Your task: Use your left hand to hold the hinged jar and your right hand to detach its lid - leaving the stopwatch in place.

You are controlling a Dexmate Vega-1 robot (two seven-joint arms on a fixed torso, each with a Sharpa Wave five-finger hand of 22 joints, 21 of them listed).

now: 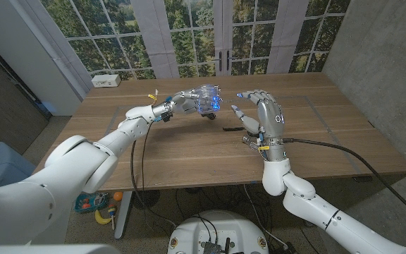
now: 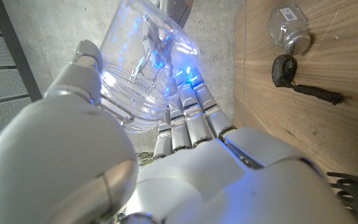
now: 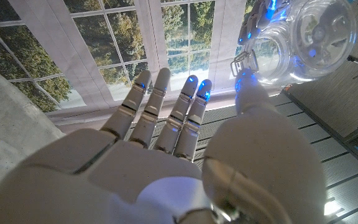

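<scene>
My left hand [image 1: 178, 104] holds the clear hinged jar [image 1: 207, 98] up above the table, fingers wrapped round its body. Blue light glows through the glass [image 2: 143, 59]. The jar's round end [image 3: 316, 34] and its wire clasp [image 3: 241, 63] face my right hand. My right hand [image 1: 263, 116] stands upright to the jar's right, fingers spread and holding nothing, a small gap from the jar. Its thumb [image 3: 253, 106] points toward the clasp. The black stopwatch [image 2: 284, 68] lies on the wood below the jar, its cord [image 2: 319, 94] trailing away. In the head view the stopwatch [image 1: 206, 116] is partly under the jar.
A small clear glass piece with a label [image 2: 289, 26] lies on the table beside the stopwatch. A white box [image 1: 106, 80] sits at the table's back left corner. Windows stand behind the wooden table [image 1: 330, 134], and a grey wall rises on the right.
</scene>
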